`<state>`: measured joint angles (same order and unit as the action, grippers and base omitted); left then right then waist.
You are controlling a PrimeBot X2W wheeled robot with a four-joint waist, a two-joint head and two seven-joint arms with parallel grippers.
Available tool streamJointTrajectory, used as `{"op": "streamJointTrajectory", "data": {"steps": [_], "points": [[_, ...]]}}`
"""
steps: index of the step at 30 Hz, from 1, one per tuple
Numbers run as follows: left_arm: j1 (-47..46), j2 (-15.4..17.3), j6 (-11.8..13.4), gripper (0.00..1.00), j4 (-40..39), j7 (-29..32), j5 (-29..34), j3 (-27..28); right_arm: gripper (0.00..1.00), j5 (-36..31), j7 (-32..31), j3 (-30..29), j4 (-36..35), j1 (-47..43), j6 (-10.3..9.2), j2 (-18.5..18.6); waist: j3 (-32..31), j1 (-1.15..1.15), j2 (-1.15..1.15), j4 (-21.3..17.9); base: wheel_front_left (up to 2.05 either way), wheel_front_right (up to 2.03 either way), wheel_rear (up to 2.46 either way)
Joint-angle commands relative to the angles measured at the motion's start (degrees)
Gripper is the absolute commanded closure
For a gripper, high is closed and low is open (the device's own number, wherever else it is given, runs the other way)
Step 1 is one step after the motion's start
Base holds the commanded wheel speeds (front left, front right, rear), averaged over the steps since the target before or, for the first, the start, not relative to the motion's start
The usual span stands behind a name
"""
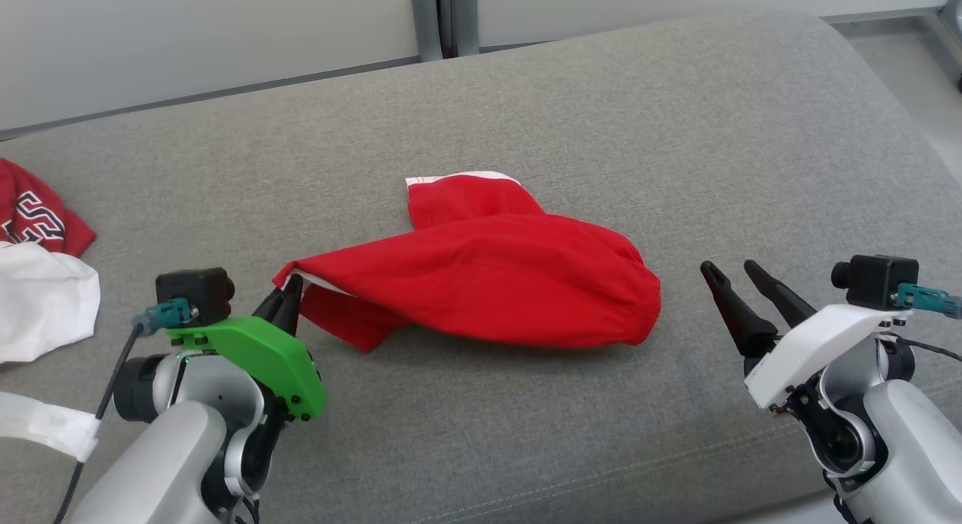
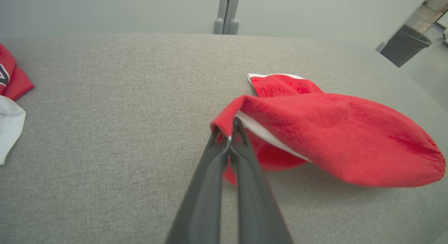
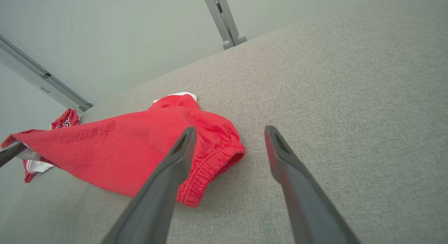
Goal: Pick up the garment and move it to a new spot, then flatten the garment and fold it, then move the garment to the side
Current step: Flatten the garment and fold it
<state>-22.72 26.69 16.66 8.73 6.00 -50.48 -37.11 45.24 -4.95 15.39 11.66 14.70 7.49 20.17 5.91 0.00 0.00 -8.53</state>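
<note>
Grey upholstered cushion [image 1: 676, 118], broad and flat, against a pale wall.

Red shorts [image 1: 488, 276] with white trim lie near the middle of the cushion, bunched and partly folded over themselves. One leg points toward the far edge, its white hem showing. The gathered elastic waistband [image 3: 210, 167] is on the robot's right side, resting on the fabric.

Left gripper [image 1: 289, 291]: fingers pressed together, pinching the near-left corner of the shorts where the white trim shows. That corner is lifted off the cushion and the cloth slopes from it down to the waistband.

Right gripper [image 1: 728, 266]: fingers spread apart, holding nothing, above the cushion just right of the waistband and clear of the cloth.

Far left edge of the cushion: a red garment with white lettering [image 1: 34, 216] and a white cloth [image 1: 41, 298] touching it, both well apart from the shorts.
</note>
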Motion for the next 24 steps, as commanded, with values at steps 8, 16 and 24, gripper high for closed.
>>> {"op": "streamJointTrajectory", "data": {"steps": [8,16,24], "points": [[-8.4,-1.1,-3.3,1.00,13.9,4.1,-3.0,1.6,0.00,1.8,-0.3,5.2,-1.1,4.4,0.00,0.2,3.8,0.00,0.00,-4.9,0.00,0.00,0.00],[-14.8,0.6,-5.7,1.00,27.4,6.6,-4.3,3.1,0.00,2.8,0.8,11.1,-1.4,7.9,0.00,0.2,7.2,0.00,0.00,-9.4,0.00,0.00,0.00],[-15.5,-0.9,-8.6,0.00,33.4,3.6,-4.7,3.2,0.00,3.3,3.4,15.7,-0.7,7.9,0.00,1.4,7.2,0.00,0.00,-9.7,0.00,0.00,0.00]]}}
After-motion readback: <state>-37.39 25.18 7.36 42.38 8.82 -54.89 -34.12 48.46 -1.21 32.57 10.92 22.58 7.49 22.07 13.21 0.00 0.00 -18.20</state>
